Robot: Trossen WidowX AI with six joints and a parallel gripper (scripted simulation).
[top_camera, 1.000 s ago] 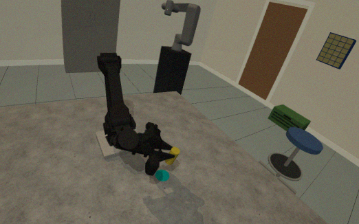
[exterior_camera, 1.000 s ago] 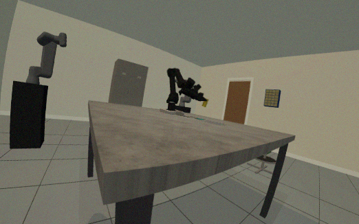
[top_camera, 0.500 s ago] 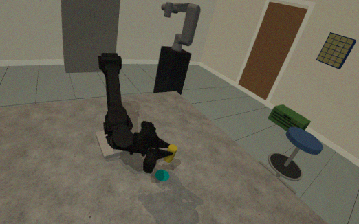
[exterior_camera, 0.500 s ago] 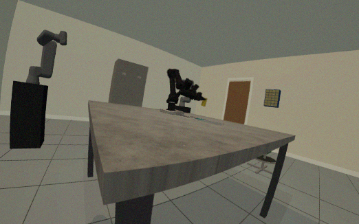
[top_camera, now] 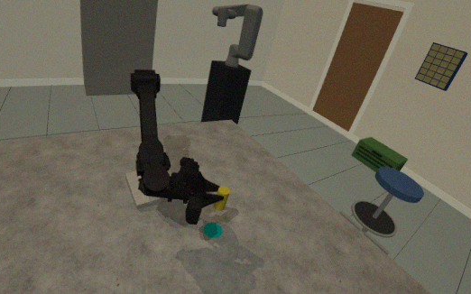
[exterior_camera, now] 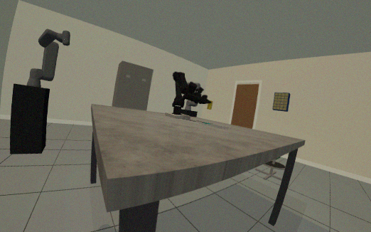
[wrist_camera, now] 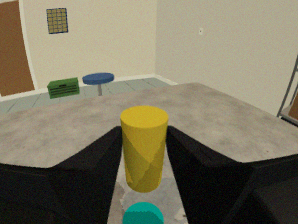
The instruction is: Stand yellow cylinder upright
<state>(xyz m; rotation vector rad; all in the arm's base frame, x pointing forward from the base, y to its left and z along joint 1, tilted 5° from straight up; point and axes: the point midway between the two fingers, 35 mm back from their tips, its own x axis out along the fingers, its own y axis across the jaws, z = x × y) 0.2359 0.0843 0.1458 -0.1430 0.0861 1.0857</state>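
The yellow tall cylinder is held in the air above the table, close to upright, with its top end up. My gripper is shut on it near its upper end, one finger on each side, reaching out almost level. The cyan circle lies flat on the table, below the cylinder. In the wrist view it shows just under the cylinder's lower end, cut by the frame's bottom edge.
The arm's pale base plate sits on the table. Off the table are a blue stool, a green box and another grey arm on a black pedestal.
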